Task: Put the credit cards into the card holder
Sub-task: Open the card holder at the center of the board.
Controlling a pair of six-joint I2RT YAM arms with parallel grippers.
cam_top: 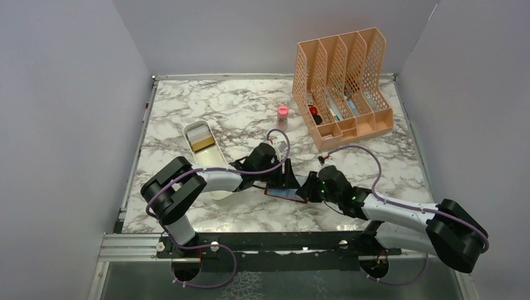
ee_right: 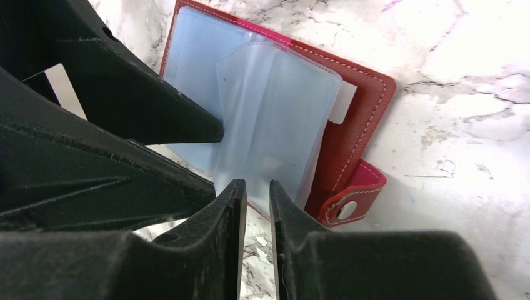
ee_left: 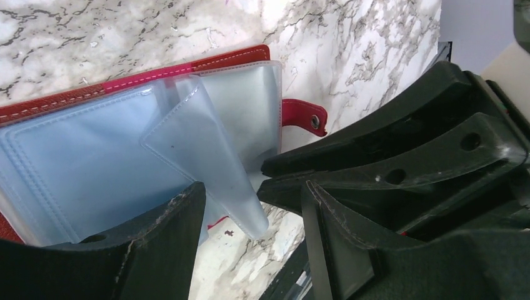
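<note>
The red card holder point(cam_top: 282, 194) lies open on the marble between both arms, its clear sleeves showing point(ee_left: 75, 175) point(ee_right: 369, 106). One plastic sleeve point(ee_left: 206, 162) point(ee_right: 281, 119) stands lifted off the stack. My left gripper point(cam_top: 286, 178) point(ee_left: 253, 187) is open, and the sleeve's lower corner pokes into its wide gap. My right gripper point(cam_top: 304, 189) point(ee_right: 256, 184) has its fingers nearly together with a narrow gap, its tips at the lifted sleeve's edge. Nothing sits between them. The cards point(cam_top: 201, 140) lie in the white tray point(cam_top: 187, 131).
A peach file organizer point(cam_top: 344, 87) stands at the back right with small items in its slots. A small pink bottle point(cam_top: 282, 112) stands mid-table behind the arms. The holder's snap tab point(ee_right: 347, 206) sticks out onto the marble.
</note>
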